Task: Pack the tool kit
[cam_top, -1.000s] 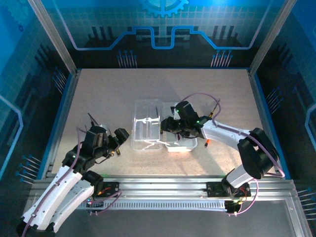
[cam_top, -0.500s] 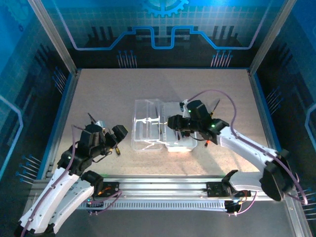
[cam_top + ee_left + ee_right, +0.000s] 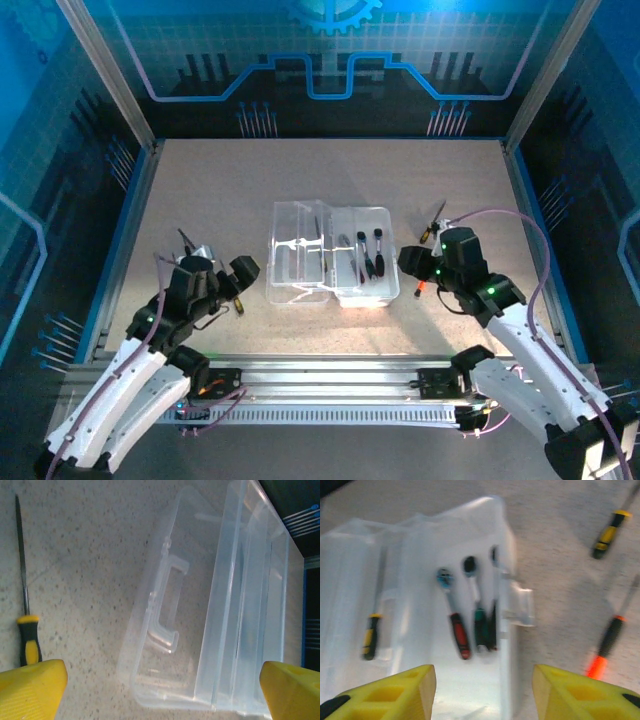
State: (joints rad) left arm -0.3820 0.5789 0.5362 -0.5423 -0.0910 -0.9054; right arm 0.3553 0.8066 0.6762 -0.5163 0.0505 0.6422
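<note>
Mid-packing: right fingers [image 3: 410, 685] spread empty beside part-filled clear case [image 3: 290, 215], left fingers [image 3: 35, 680] spread wide; next, likely pinching loose orange-handled screwdriver [image 3: 605, 650] off desk [image 3: 200, 180].

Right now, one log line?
left gripper open | right gripper open | case open, tools inside | loose screwdrivers on table

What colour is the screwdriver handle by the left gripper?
Black with yellow; the screwdriver shows best in the left wrist view.

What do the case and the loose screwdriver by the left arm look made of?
Case: clear glossy plastic, probably; the table shows through its walls. Screwdriver: thin dark shaft, likely metal; black-and-yellow handle, probably plastic or rubber, matte.
</note>
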